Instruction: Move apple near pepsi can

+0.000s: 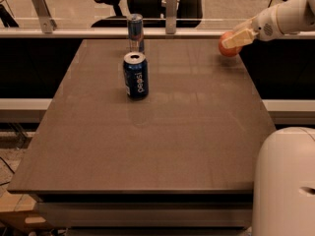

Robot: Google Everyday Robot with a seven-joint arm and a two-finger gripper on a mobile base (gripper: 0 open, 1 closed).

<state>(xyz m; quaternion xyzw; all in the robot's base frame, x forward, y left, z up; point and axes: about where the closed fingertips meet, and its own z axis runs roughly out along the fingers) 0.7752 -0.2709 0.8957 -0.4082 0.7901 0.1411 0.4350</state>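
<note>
The apple, small and red-orange, is at the table's far right corner. My gripper reaches in from the upper right on a white arm, and its pale fingers are closed over the apple's top and right side. The apple seems to be just above the tabletop. The pepsi can, dark blue with white lettering and a silver top, stands upright left of the table's centre, far to the left of the apple and nearer to me.
A taller, slimmer blue-and-silver can stands at the far edge behind the pepsi can. The brown table ends at a rail with upright posts. The robot's white body fills the lower right.
</note>
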